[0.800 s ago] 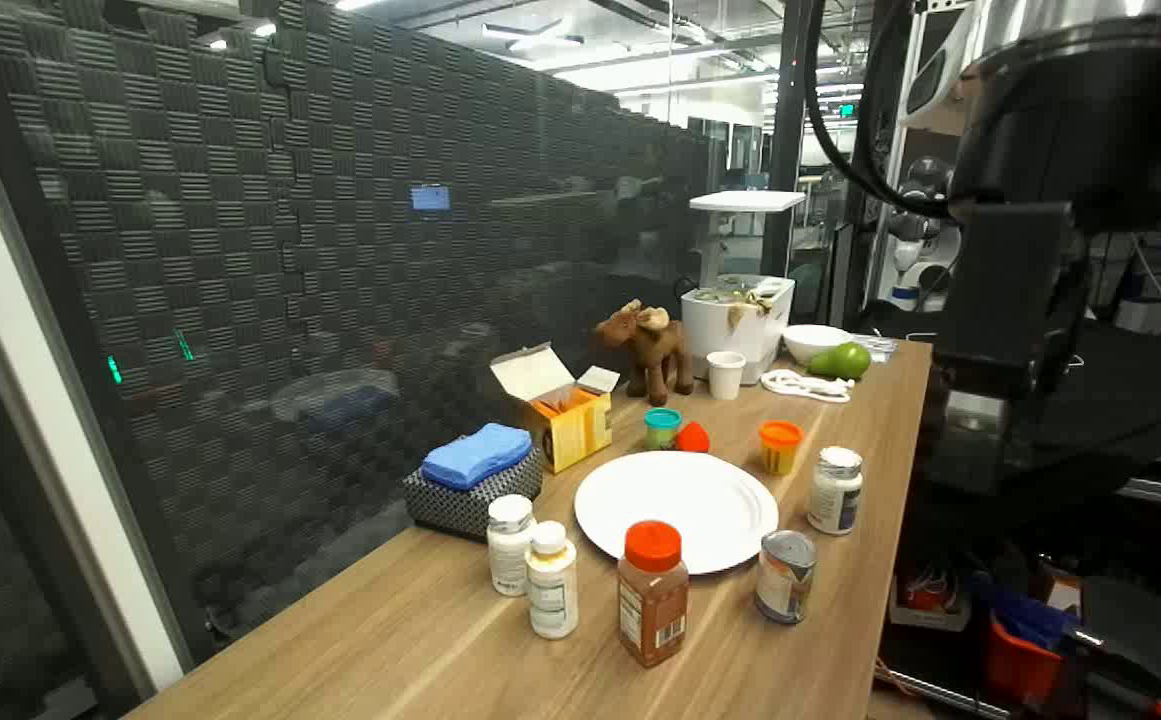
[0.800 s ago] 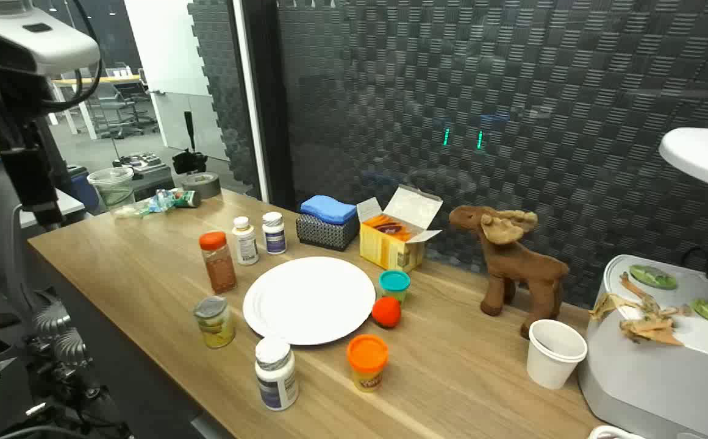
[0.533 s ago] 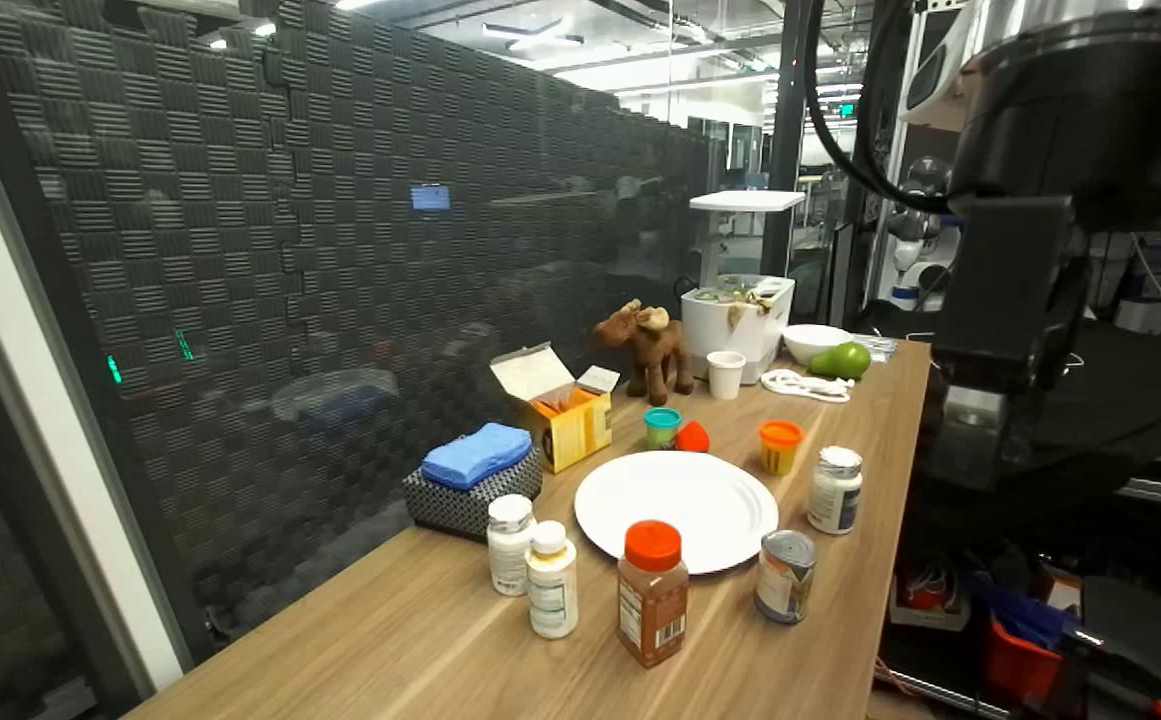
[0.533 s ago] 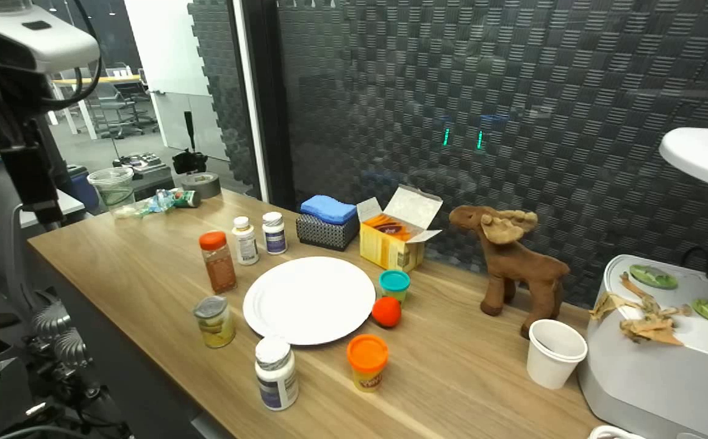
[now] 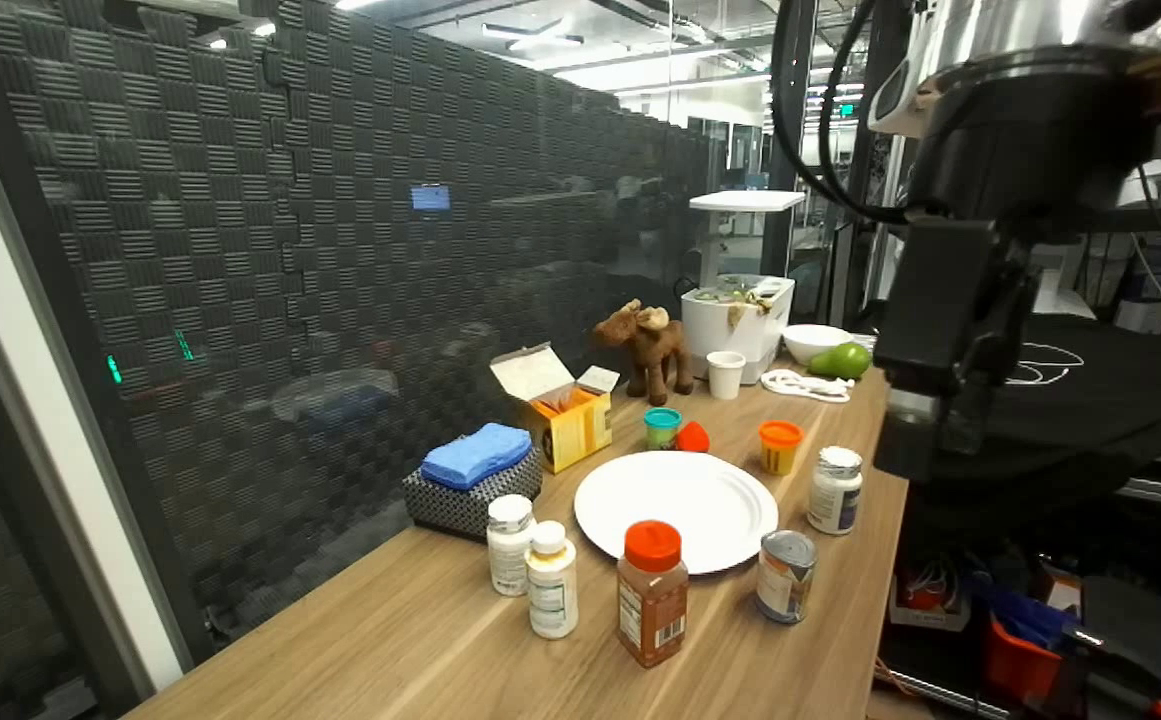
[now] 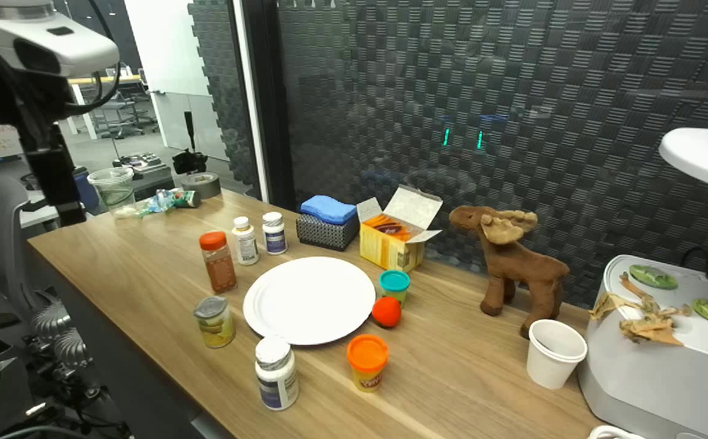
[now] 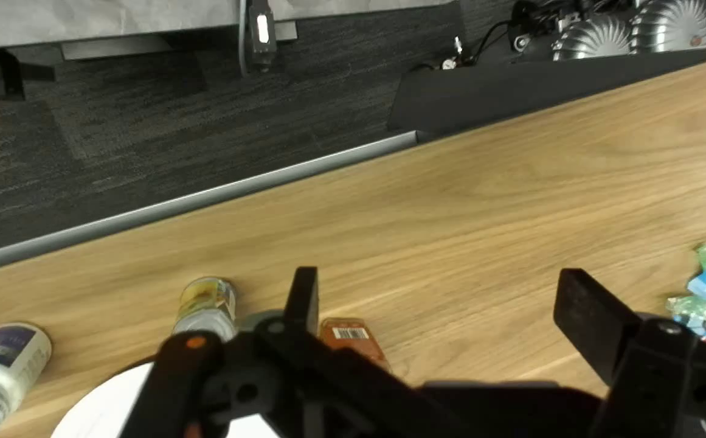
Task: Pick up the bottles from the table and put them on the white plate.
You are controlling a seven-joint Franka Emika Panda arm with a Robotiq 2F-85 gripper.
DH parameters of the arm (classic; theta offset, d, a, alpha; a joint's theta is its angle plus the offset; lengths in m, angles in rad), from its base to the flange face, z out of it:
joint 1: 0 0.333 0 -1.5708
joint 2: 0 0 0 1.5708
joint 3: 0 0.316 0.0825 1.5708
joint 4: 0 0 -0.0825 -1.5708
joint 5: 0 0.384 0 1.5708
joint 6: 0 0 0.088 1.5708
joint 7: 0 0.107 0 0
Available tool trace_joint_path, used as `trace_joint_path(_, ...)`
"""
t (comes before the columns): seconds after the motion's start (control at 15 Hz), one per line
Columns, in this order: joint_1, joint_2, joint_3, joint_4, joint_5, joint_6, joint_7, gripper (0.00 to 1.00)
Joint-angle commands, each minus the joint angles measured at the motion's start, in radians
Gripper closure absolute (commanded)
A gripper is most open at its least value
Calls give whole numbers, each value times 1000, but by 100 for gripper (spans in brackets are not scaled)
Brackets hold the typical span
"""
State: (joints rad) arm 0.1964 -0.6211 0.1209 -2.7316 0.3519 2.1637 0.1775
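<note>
Evidently, the pincer (image 7: 438, 298) is being held widely spread, empty; toppling is perhaps being risked by the closeness of two white bottles (image 5: 552, 600) on the worktop (image 5: 370, 655), lower centre in an exterior view.

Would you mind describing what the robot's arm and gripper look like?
The arm has a white housing with dark insets, a silvery metallic collar and looping black cables. The gripper is mostly black, with blocky jaws; an orange dot shows in the wrist view.
</note>
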Motion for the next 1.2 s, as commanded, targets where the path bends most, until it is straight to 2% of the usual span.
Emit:
trace_joint_path(0.0, -38, 191, 37, 148, -69, 68, 11, 0)
trace_joint_path(0.53, -43, 616, 72, 488, -231, 147, 110, 0)
trace_joint_path(1.13, 28, 905, 29, 719, -441, 213, 272, 0)
